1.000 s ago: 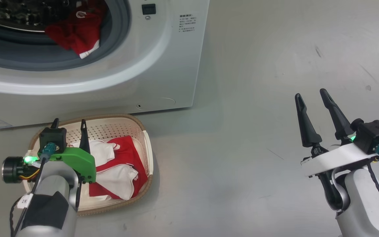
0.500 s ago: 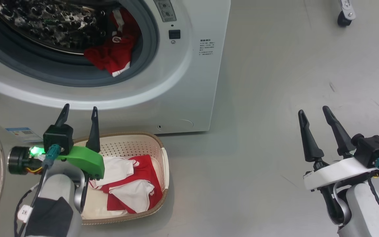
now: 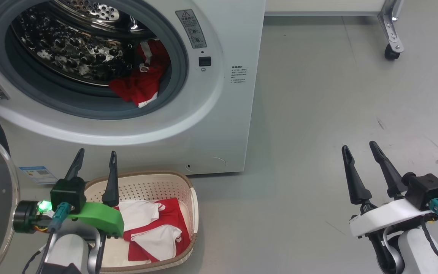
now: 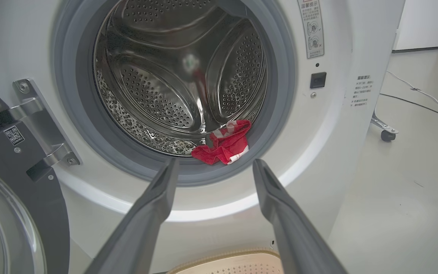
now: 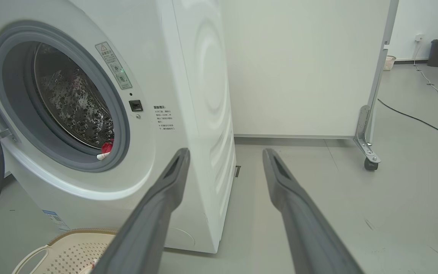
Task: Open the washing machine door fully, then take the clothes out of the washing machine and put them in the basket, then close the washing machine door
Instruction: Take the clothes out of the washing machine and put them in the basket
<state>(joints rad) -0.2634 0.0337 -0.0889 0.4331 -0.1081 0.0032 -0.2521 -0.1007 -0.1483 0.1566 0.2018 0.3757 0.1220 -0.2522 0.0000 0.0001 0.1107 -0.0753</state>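
Reaching in suits the left gripper [image 4: 215, 163], fingers [image 4: 154, 205] wide and empty: the remaining red clothes [image 4: 224, 146] lie at the drum's [image 4: 158, 87] lower right edge inside the washing machine [image 3: 226, 114]. Pinch a thick fold, clear the seal [image 4: 281, 114], drop into the basket [image 3: 189, 186].

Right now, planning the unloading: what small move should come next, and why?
Probably advance the open left gripper into the white washing machine's grey-ringed drum mouth toward the red-and-white fabric garment lying at its lip; the cream perforated plastic basket below already holds others.
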